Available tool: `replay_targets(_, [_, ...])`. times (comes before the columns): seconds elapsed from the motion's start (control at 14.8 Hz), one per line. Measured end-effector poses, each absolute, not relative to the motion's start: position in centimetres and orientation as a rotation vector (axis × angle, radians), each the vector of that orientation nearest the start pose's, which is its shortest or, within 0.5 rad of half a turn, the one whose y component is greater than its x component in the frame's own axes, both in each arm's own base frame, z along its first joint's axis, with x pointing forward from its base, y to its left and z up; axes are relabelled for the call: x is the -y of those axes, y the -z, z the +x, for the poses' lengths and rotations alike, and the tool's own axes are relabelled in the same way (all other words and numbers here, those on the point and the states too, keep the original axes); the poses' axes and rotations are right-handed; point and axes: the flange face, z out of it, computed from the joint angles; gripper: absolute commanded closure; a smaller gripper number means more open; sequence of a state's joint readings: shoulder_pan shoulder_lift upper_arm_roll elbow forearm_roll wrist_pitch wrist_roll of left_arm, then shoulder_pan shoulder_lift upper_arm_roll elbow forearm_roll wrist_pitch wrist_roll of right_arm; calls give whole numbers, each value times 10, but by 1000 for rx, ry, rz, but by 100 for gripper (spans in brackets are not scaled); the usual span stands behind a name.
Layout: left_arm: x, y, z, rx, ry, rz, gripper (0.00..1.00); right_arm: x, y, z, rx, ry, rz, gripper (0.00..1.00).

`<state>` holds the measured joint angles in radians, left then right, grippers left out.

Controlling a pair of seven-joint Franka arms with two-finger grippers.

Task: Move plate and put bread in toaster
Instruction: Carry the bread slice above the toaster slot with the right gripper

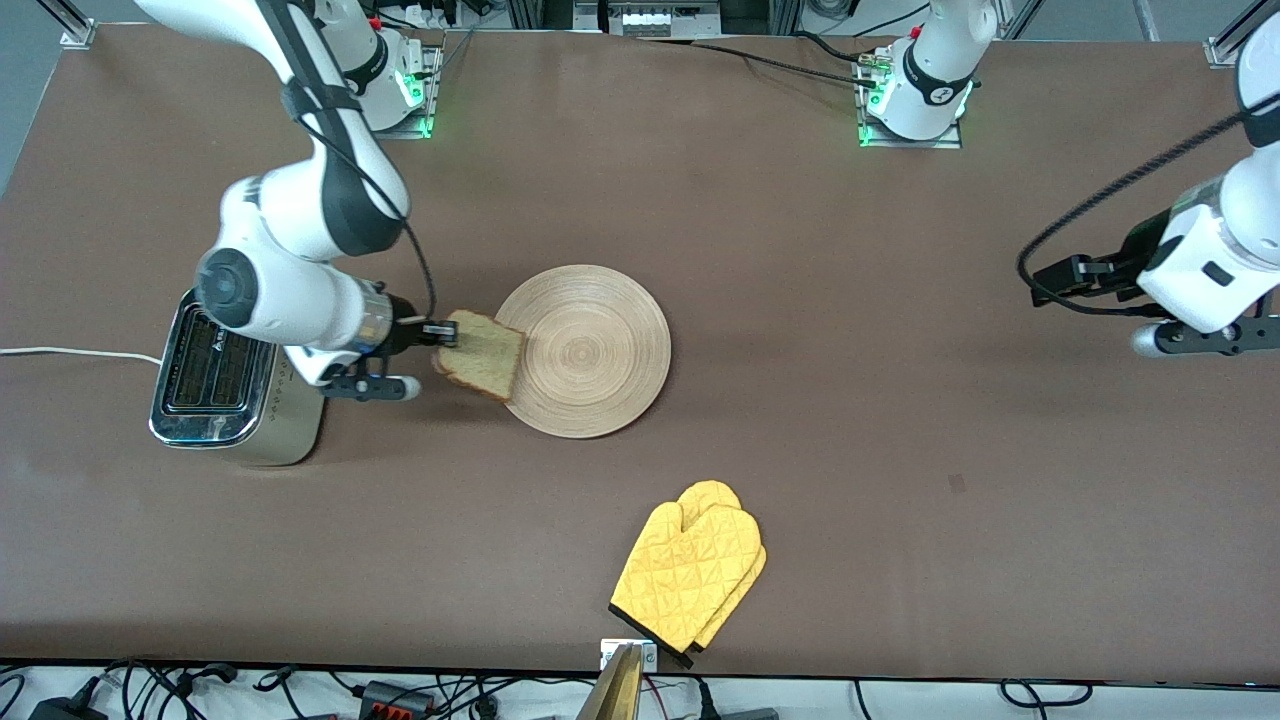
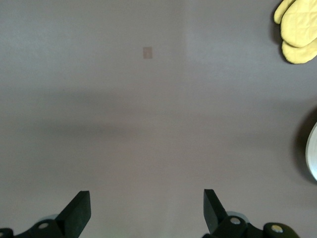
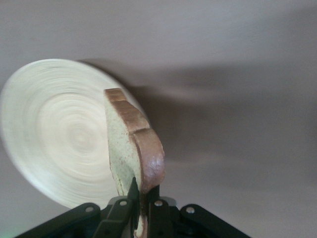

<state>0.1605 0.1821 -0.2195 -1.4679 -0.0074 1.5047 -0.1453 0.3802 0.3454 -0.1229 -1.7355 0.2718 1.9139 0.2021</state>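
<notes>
The plate (image 1: 590, 350) is a large round disc of light wood with ring grain, lying flat on the worktop near its middle. The bread (image 1: 482, 354) is a square, pale brown slice with a darker crust, held up on edge and tilted, pinched at one edge by the right gripper (image 1: 437, 335), over the plate's rim on the toaster's side. The toaster (image 1: 228, 385) stands upright toward the right arm's end, boxy, cream-sided with a shiny chrome top and two slots.

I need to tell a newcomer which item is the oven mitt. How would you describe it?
Start at the round wooden plate mid-table; the oven mitt lies nearer the front camera, by the table's edge. It is the only bright yellow, quilted thing there.
</notes>
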Motion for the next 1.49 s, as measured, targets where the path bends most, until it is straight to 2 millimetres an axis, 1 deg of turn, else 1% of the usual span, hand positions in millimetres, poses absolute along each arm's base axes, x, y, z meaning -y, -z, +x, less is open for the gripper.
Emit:
replay_targets(0.07, [18,-559,591,139,-242,-3167,0,-167,-390,608,-68,-313,-3016,100])
replay_targets(0.2, [17,-554,578,143,-256,-3160,0,-138,-432,615,-56,-339,-3115,100])
replay_targets(0.34, [19,-555,567,142,-242,-3153,0,-120,-468,618,-36,-352,-3228,100])
replay_targets(0.41, [21,-556,563,137,-237,-3151,0,-113,-481,617,-18,-366,-3294,100])
replay_targets(0.47, [23,-558,559,131,-235,-3149,0,-107,-490,616,1,-392,-3349,100])
replay_targets(0.61, [26,-559,557,126,-237,-3151,0,-94,-501,614,54,-448,-3433,100])
replay_targets(0.75, [23,-557,557,135,-244,-3157,0,-72,-506,616,124,-487,-3514,100])
replay_targets(0.81, [19,-557,557,150,-243,-3160,0,-58,-506,618,133,-510,-3535,100])
replay_targets(0.95, [5,-557,559,175,-223,-3165,0,-26,-498,623,117,-568,-3548,100])
replay_targets(1.02, [3,-557,560,176,-216,-3166,0,-11,-492,626,118,-593,-3547,100])
replay_targets(1.08, [4,-558,560,174,-213,-3166,0,-2,-485,629,117,-608,-3544,100])
replay_targets(1.15, [4,-558,560,173,-212,-3167,0,2,-479,632,121,-619,-3543,100])
replay_targets(1.29, [4,-559,560,176,-204,-3171,0,-1,-468,636,138,-625,-3546,100])
replay_targets(1.49, [10,-561,558,159,-210,-3174,0,-7,-464,639,157,-603,-3540,100])
